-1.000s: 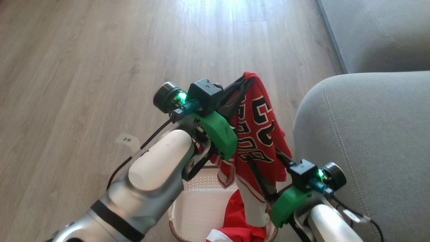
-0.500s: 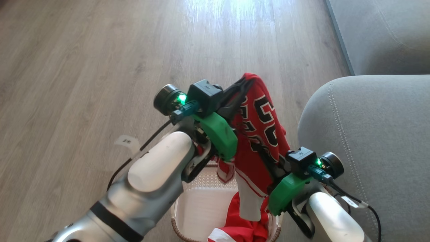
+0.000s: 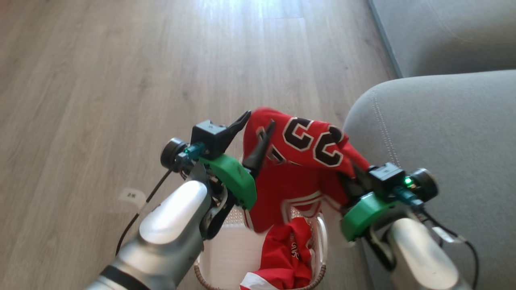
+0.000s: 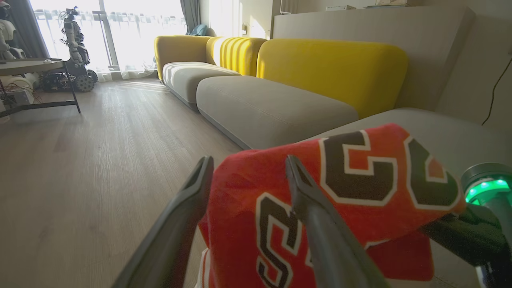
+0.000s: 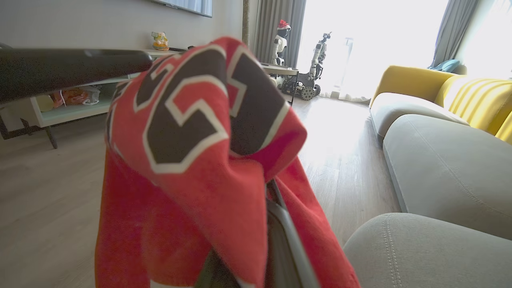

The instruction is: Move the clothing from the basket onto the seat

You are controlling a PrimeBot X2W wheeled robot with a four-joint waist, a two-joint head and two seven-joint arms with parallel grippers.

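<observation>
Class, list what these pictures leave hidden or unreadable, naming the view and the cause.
- Right gripper fingertips: head and right wrist views, covered by the lifted jersey.
- Basket near rim: head view, cut by the bottom edge; left side behind the left forearm.
- Left arm's cable label: head view, print too small.

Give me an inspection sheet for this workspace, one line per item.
Surface: wood plank floor.
Job's things: red jersey lifted above the basket, beside the grey seat; second jersey lies in the basket.
Clutter: nothing seen.
Grippers: left gripper open, jersey edge between its fingers; right gripper shut on the red jersey.
Cables: black cable off the left wrist, white label beside it; right-wrist cable.
Surroundings: yellow-backed sofa; other robots by a bright window.
</observation>
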